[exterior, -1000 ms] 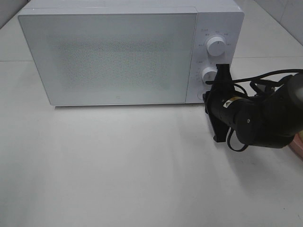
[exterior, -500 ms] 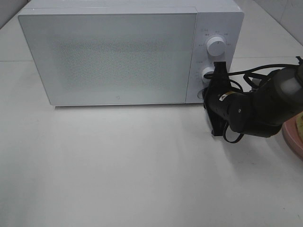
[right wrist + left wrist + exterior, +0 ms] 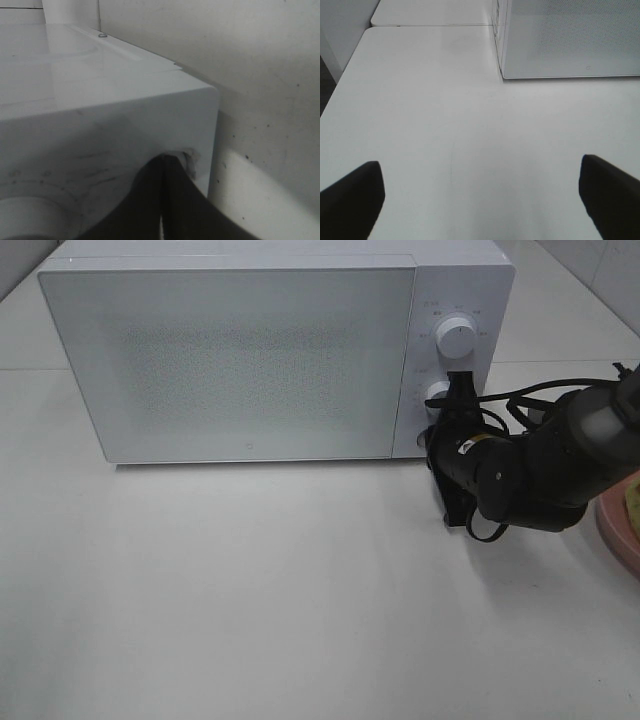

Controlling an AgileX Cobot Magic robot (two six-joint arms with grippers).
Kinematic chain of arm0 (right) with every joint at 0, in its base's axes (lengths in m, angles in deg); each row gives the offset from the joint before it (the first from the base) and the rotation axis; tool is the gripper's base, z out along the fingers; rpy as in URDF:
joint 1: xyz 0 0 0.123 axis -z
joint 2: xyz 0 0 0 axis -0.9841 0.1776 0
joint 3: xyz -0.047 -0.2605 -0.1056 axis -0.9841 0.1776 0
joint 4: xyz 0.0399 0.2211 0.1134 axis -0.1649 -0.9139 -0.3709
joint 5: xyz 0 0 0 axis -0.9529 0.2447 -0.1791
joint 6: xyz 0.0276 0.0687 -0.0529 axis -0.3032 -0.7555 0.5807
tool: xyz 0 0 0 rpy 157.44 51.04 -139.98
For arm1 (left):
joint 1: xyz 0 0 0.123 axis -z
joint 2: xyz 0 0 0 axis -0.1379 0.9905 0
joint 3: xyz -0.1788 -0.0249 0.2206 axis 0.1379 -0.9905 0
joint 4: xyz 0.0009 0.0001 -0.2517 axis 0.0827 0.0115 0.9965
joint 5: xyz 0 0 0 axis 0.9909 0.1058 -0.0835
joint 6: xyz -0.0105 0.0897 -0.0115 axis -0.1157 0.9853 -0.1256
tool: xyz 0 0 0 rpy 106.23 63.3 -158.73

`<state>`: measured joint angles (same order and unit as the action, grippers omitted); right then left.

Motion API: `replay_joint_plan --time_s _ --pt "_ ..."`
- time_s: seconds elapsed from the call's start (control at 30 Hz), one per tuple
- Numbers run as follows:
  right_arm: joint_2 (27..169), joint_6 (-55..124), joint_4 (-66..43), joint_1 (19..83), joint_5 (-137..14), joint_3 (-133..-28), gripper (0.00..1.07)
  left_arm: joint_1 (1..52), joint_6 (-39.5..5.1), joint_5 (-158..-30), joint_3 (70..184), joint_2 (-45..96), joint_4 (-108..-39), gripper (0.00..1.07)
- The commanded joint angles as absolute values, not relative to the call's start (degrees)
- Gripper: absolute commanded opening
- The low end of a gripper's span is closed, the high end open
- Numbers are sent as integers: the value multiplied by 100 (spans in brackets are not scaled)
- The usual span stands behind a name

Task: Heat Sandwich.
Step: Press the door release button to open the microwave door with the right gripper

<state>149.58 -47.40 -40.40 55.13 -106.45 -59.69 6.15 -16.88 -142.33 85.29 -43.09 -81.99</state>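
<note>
**Right gripper at microwave panel; sandwich well apart on plate**

The right gripper (image 3: 461, 390), fingers pressed together on nothing, is at the lower knob (image 3: 438, 396) of the closed microwave (image 3: 240, 360). The sandwich (image 3: 633, 502), only a sliver in view, lies on the pink plate (image 3: 615, 532), well apart behind that arm. The left gripper (image 3: 480, 200) is spread wide above the table (image 3: 445, 115).

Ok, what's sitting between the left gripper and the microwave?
Nothing. In the left wrist view, only bare white table lies between the open left gripper and the front of the microwave.
</note>
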Motion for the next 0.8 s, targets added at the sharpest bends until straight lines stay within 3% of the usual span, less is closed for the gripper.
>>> replay_joint_plan --time_s 0.03,0.8 --pt "15015 -4545 -3834 5571 -12072 -6428 0 598 -1723 -14181 8512 -4469 -8176 101" --pt "15238 -4815 -3490 5639 -12072 -6622 1 598 -1723 -14181 8512 -4469 -8176 101"
